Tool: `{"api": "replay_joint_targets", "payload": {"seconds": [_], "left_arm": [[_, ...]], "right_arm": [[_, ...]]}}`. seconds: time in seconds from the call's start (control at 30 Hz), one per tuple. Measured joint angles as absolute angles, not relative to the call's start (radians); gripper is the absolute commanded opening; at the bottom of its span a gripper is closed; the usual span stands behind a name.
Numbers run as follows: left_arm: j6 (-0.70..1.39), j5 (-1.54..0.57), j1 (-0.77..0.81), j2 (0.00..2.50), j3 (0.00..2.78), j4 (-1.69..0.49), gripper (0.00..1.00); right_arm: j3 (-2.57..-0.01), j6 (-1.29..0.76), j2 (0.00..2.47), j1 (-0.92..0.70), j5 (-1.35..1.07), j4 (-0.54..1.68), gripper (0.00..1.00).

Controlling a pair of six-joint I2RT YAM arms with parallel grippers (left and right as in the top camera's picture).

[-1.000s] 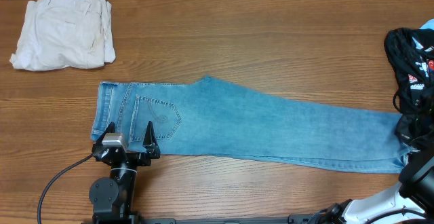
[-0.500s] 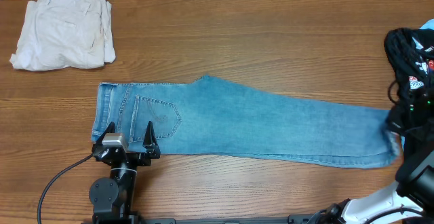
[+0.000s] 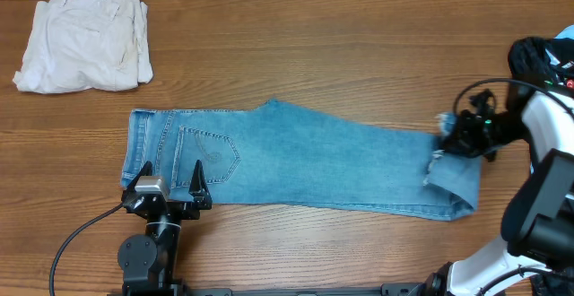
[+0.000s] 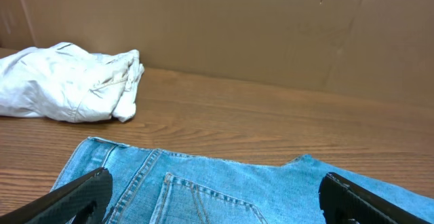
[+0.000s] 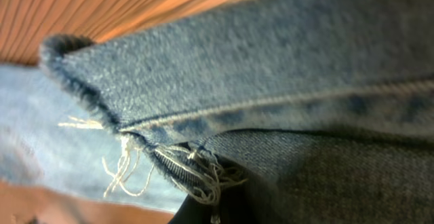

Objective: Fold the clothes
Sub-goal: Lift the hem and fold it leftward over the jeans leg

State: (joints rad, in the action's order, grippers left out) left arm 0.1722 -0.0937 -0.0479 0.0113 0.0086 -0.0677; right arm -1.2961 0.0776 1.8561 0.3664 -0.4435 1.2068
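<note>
The light blue jeans (image 3: 314, 161) lie flat across the table, waistband at the left, a stitched back pocket (image 4: 210, 203) facing up. My right gripper (image 3: 446, 141) is shut on the frayed hem (image 5: 169, 163) and holds it lifted and folded back over the leg, so the leg end doubles over at the right. In the right wrist view the denim fills the frame and hides the fingers. My left gripper (image 3: 170, 175) is open and empty, held up above the near waistband edge; its two fingers straddle the pocket (image 4: 210, 214).
A cream-white folded garment (image 3: 85, 40) lies at the back left, also in the left wrist view (image 4: 68, 81). A black garment with red-and-white print (image 3: 543, 72) lies at the right edge. A cardboard wall (image 4: 271, 27) runs along the back.
My right gripper has taken the hem and carried it leftward over the leg, shortening the spread jeans. The left arm has not moved.
</note>
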Motion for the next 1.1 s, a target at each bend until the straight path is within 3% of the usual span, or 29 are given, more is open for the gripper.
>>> {"api": "replay_joint_targets", "payload": {"seconds": [0.43, 0.63, 0.77, 0.83, 0.97, 1.07, 1.1], "left_arm": [[0.172, -0.094, -0.048, 0.011, 0.009, -0.068, 1.00], [0.172, -0.094, -0.048, 0.011, 0.009, -0.068, 1.00], [0.172, -0.094, -0.048, 0.011, 0.009, -0.068, 1.00], [0.172, -0.094, -0.048, 0.011, 0.009, -0.067, 1.00], [0.172, -0.094, -0.048, 0.011, 0.009, -0.068, 1.00], [0.172, -0.094, -0.048, 0.011, 0.009, -0.068, 1.00], [0.172, -0.094, -0.048, 0.011, 0.009, -0.068, 1.00]], "right_arm": [[-1.296, 0.053, 1.854, 0.063, -0.455, 1.197, 0.04], [-1.296, 0.030, 1.854, 0.057, -0.434, 1.169, 0.04], [-1.291, 0.025, 1.854, 0.057, -0.429, 1.159, 0.10], [-1.284, 0.025, 1.854, 0.057, -0.430, 1.162, 0.04], [-1.280, 0.022, 1.854, 0.057, -0.449, 1.164, 0.04], [-1.280, 0.018, 1.854, 0.054, -0.460, 1.164, 0.16], [-1.280, 0.014, 1.854, 0.051, -0.463, 1.166, 0.30]]}}
